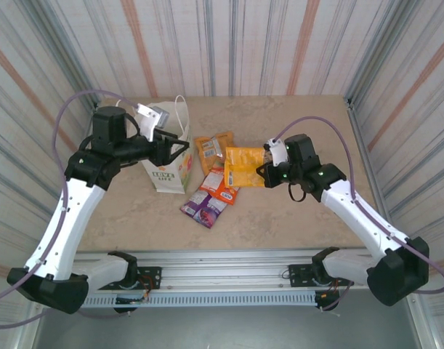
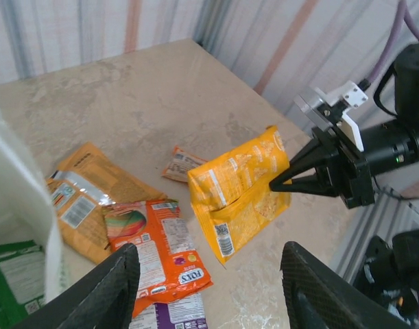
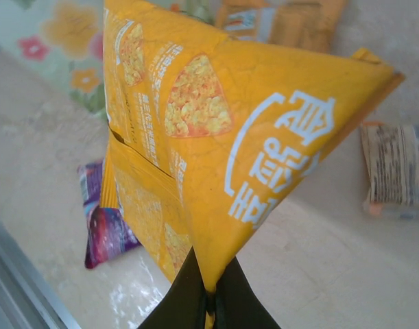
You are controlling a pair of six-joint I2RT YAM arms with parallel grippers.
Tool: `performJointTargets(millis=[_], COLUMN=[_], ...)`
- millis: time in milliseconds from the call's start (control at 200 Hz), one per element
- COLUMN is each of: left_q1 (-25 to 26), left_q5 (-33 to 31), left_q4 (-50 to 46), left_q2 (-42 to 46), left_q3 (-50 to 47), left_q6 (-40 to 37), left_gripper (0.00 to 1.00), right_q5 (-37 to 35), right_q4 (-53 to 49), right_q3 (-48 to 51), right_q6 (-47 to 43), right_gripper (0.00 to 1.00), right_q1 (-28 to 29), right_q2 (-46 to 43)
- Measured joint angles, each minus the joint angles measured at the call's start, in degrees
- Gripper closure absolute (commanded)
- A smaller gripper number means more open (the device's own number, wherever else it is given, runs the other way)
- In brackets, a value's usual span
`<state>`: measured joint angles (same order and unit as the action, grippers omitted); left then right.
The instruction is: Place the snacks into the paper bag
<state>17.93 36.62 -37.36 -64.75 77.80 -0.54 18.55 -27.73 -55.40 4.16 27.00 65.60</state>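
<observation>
Pinching the corner of an orange packet [image 1: 245,166] between closed fingers, the right end effector [image 1: 262,171] holds it off the tabletop [image 1: 301,218], to the right of the other snacks. From the left wrist camera, the held packet [image 2: 240,195] hangs tilted, its seam and barcode facing the lens, with the right end effector [image 2: 272,185] clamped on its right edge. The right wrist camera looks up the same packet [image 3: 209,137] from the dark fingertips [image 3: 188,295] at its lowest corner.

The left end effector [image 1: 184,149] hovers at the mouth of the paper bag [image 1: 166,177], which stands upright at the left of the pile. Its fingers [image 2: 113,288] are partly open and grip nothing. The bag's white rim [image 2: 20,185] sits just left of them, and a green packet [image 2: 14,281] shows beyond that rim.

On the tabletop between bag and held packet lie a second orange packet [image 1: 213,147], a red-orange packet [image 1: 220,187] partly overlapping it, and a purple packet [image 1: 205,207] nearest the arms' bases. A slim brown bar [image 2: 182,164] lies farther back, apart from the rest.
</observation>
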Motion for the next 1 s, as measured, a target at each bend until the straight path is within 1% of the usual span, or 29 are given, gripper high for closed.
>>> performJointTargets(millis=[245,416,581,787,847,932,1002], left_q1=[3.9,8.9,13.0,15.2,15.5,15.9,16.0], left_q5=[4.3,5.2,5.4,5.6,5.8,5.8,5.8], left_q4=[-0.1,-1.9,-5.0,-7.6,-8.0,-8.3,-8.5], left_q2=[-1.4,-4.6,-9.2,-13.5,-14.0,-14.5,-14.7], left_q3=[-0.2,-0.2,0.9,3.1,3.3,3.6,3.7], left_q6=[-8.5,-14.6,-17.7,-18.9,-19.0,-19.2,-19.2], left_gripper=[0.38,0.37,0.37,0.40,0.43,0.56,0.58], right_q5=[7.0,8.4,7.9,5.4,4.5,3.6,3.1], right_q4=[-6.4,-10.1,-10.3,-10.5,-10.4,-10.2,-10.0], right_q3=[-6.2,-9.4,-9.8,-12.4,-13.0,-13.5,-13.5], right_q6=[-20.3,-30.2,-34.7,-37.3,-37.9,-38.3,-38.6], right_gripper=[1.00,1.00,1.00,1.00,1.00,1.00,1.00], right_q1=[0.3,2.8,5.9,8.8,9.5,10.1,10.5], right_q2=[-0.5,-0.4,-0.3,1.5,2.0,2.4,2.7])
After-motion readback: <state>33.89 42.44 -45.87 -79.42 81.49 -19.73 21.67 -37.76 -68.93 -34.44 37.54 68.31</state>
